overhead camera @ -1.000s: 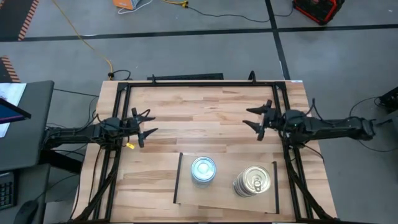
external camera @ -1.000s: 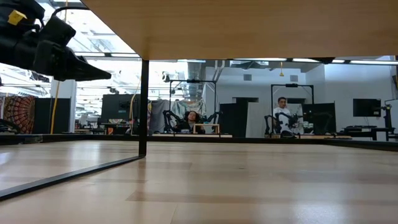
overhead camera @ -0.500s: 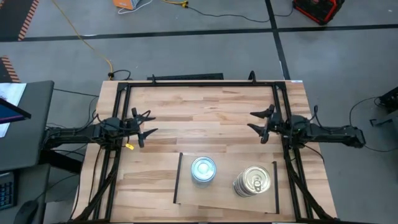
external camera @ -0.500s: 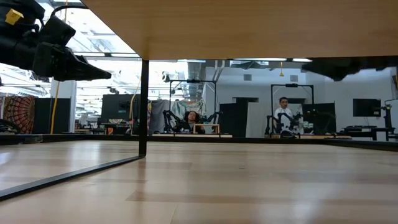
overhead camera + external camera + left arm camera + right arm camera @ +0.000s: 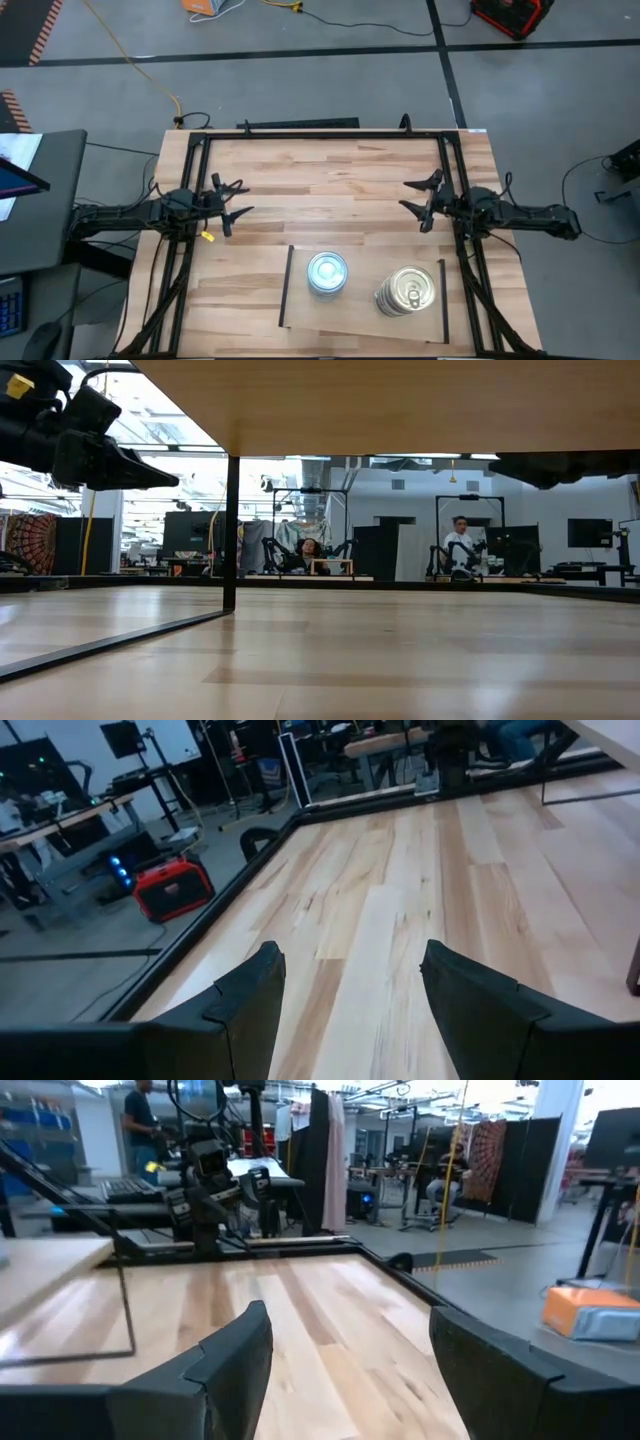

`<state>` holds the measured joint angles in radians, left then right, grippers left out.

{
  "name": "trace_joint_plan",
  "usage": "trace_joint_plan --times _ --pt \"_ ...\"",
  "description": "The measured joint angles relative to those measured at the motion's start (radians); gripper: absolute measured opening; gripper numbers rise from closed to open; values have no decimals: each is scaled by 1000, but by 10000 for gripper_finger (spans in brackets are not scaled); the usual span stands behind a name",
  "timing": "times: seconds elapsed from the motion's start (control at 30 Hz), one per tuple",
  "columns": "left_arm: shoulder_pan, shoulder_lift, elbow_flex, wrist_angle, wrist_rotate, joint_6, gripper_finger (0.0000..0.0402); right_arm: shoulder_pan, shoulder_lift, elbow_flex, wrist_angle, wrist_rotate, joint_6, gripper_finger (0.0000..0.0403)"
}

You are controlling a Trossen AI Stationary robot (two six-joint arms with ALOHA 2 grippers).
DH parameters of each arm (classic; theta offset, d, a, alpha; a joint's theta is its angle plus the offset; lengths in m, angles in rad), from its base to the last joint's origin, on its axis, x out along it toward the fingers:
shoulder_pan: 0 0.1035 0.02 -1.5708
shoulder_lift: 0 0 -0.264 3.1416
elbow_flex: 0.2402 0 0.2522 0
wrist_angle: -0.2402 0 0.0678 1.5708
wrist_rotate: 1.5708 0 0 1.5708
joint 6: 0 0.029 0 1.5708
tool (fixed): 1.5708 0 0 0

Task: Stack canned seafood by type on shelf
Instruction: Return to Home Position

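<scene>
Left hand [image 5: 245,198] hovers over the left side of the table [image 5: 330,165], fingers spread and gripping nothing; right hand [image 5: 404,196] hovers opposite over the right side, likewise spread and empty; both are well apart from the shelf [image 5: 365,305], low in the high view; on it a silvery-blue-lidded tin [image 5: 327,273] stands left of centre; a stack of gold-lidded tins [image 5: 405,291] stands beside the right black strip [image 5: 442,298].

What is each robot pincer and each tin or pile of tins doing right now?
left pincer: open, empty, over the table's left side.
right pincer: open, empty, over the table's right side.
silvery-blue tin: standing on the shelf.
gold tins: piled on the shelf, apart from it.
</scene>
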<state>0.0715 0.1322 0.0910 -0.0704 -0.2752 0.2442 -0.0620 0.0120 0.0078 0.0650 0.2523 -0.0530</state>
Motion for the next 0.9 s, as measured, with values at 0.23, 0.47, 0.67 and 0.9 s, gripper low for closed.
trace_joint_plan --times 0.23,0.47,0.67,0.9 --pt "0 0 0 0 0 -21 229 0 0 -1 -1 0 -27 295" --pt "0 0 0 -1 0 -21 229 0 0 -2 -2 0 -26 295" --pt "0 0 0 -1 0 -22 229 0 0 -2 -3 1 -26 295" --pt "0 0 0 -1 0 -21 229 0 0 -3 -4 2 -26 295"
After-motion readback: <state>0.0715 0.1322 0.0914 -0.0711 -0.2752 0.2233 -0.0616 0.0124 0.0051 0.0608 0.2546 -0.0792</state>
